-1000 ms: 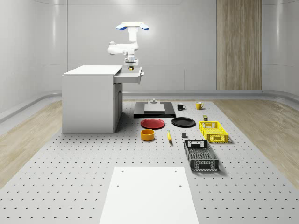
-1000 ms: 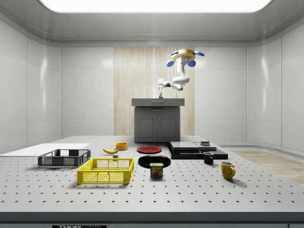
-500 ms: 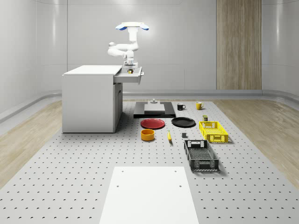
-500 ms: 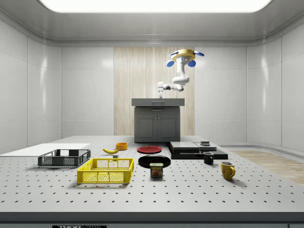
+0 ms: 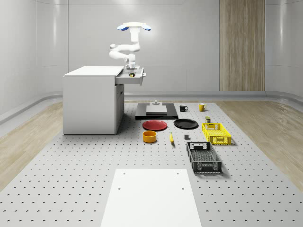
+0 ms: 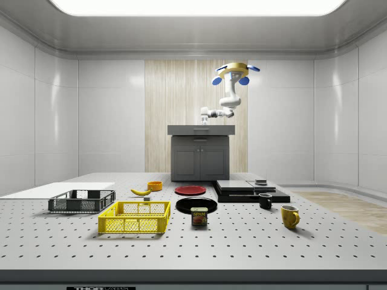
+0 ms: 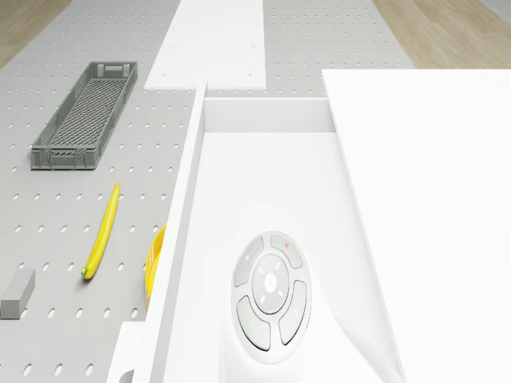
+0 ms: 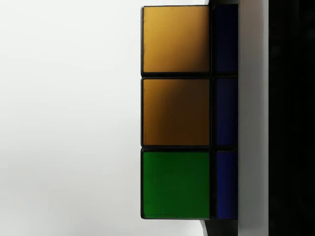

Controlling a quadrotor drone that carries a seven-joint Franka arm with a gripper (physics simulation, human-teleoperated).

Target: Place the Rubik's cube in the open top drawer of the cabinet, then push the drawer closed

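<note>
Rubik's cube (image 8: 175, 113): orange, orange and green tiles facing the wrist view, blue side beside them, white drawer floor behind. Reads as down inside the open top drawer (image 5: 135, 78). Can't tell whether the jaws grip it or have let go.

Change over the last second: the arm has folded down and the gripper (image 5: 131, 71) has dropped from above the drawer to its rim level. The drone (image 5: 134, 26) has held its hover over the drawer's outer end. My read: placement is about done; release, lift-out and push remain.

Count: one cabinet (image 5: 90, 101). On the bench (image 5: 71, 179):
- two crates: yellow (image 5: 216, 133), dark (image 5: 203, 157)
- two mugs: black (image 5: 183, 108), yellow (image 5: 201, 107)
- two plates: red (image 5: 155, 125), black (image 5: 185, 124)
- one orange bowl (image 5: 149, 136)
- one banana (image 7: 104, 231)
- one Spam can (image 6: 199, 216)
</note>
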